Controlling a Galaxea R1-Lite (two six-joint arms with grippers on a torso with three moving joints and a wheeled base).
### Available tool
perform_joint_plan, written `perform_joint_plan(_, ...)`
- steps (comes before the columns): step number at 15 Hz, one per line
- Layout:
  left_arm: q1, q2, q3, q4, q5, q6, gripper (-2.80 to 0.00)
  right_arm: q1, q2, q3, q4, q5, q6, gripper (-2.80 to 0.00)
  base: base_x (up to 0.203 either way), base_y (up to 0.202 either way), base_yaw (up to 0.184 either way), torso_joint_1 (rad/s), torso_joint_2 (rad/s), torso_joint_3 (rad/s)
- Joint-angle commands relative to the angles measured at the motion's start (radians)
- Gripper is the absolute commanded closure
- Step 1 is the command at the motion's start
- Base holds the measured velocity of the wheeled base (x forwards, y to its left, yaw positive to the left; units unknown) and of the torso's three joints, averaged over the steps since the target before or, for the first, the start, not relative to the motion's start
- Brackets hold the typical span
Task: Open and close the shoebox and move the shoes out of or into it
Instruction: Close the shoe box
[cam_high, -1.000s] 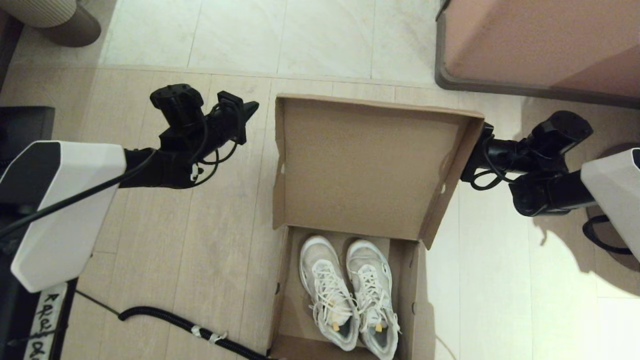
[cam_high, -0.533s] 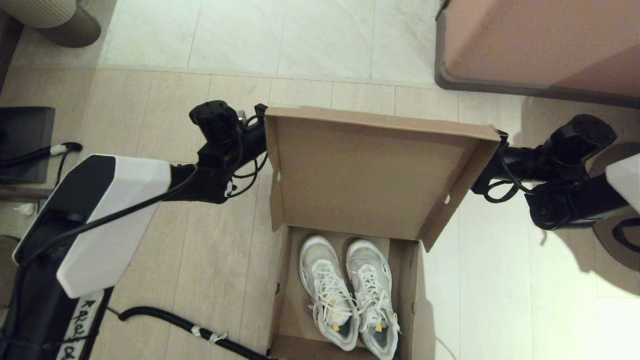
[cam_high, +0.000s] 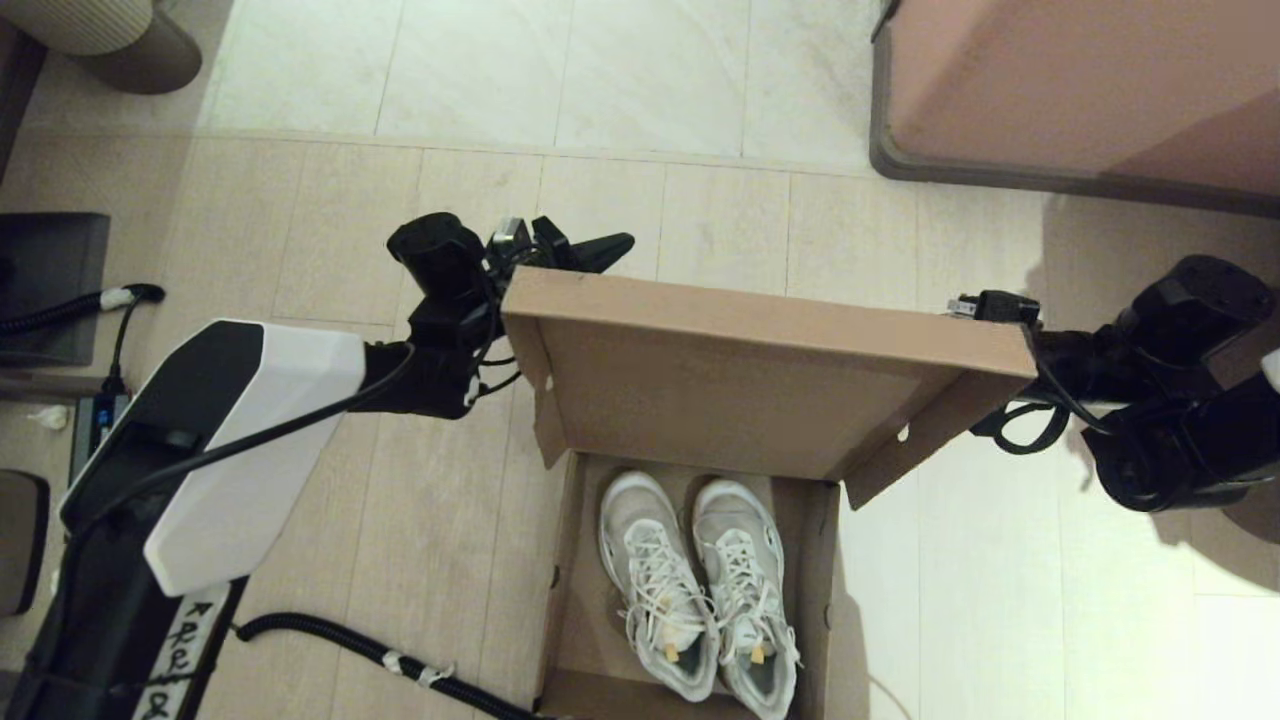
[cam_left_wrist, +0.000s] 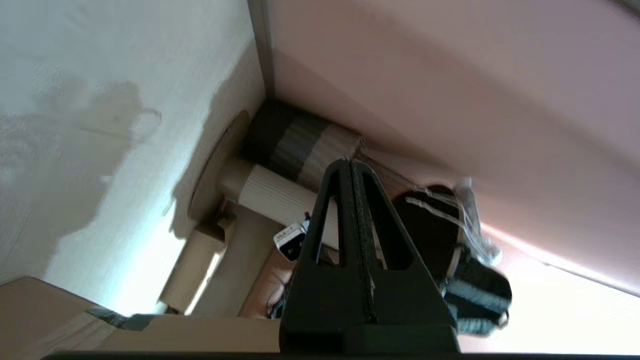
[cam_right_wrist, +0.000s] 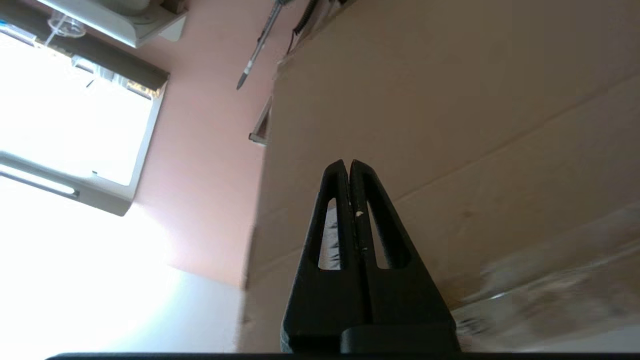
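The brown shoebox (cam_high: 560, 610) stands on the floor with its hinged lid (cam_high: 740, 400) raised and leaning back away from the base. Two white lace-up shoes (cam_high: 700, 590) lie side by side inside. My left gripper (cam_high: 615, 243) is shut and empty, just behind the lid's upper left corner; its closed fingertips (cam_left_wrist: 348, 162) point past the taped lid edge (cam_left_wrist: 115, 320). My right gripper (cam_right_wrist: 348, 163) is shut too, lying against the lid's outer face (cam_right_wrist: 450, 125). In the head view the lid hides its fingers and only the right wrist (cam_high: 1000, 305) shows at the upper right corner.
A big pinkish-brown furniture block with a grey base (cam_high: 1080, 90) stands at the far right. A black corrugated cable (cam_high: 380, 655) crosses the floor left of the box. A dark flat unit (cam_high: 50, 280) sits at the left edge, and a striped round object (cam_high: 100, 30) at the far left corner.
The lid has swung up from leaning far back to nearer upright. My left gripper swung in behind its left corner, and the right arm came nearer along with the lid.
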Motion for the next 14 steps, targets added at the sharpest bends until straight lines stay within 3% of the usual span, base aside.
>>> perform_joint_plan(1, -0.017, -0.019, 0.014, -0.022, -0.017, -0.009, 0.00, 0.000, -0.063, 0.065, -0.009, 0.011, 0.010, 0.00, 0.000, 0.000, 0.000, 0.000, 0.00, 0.000)
perform_joint_plan(7, -0.129, -0.116, 0.071, -0.037, -0.036, -0.016, 0.00, -0.009, -0.166, 0.252, -0.009, 0.039, 0.004, 0.00, 0.000, 0.000, 0.000, 0.000, 0.00, 0.000)
perform_joint_plan(12, -0.200, -0.289, 0.337, -0.042, -0.036, -0.015, 0.00, -0.032, -0.235, 0.346, -0.009, 0.015, -0.072, 0.00, 0.000, 0.000, 0.000, 0.000, 0.00, 0.000)
perform_joint_plan(14, -0.235, -0.358, 0.475, -0.043, -0.036, -0.013, 0.00, -0.070, -0.246, 0.385, -0.009, -0.021, -0.158, 0.00, 0.000, 0.000, 0.000, 0.000, 0.00, 0.000)
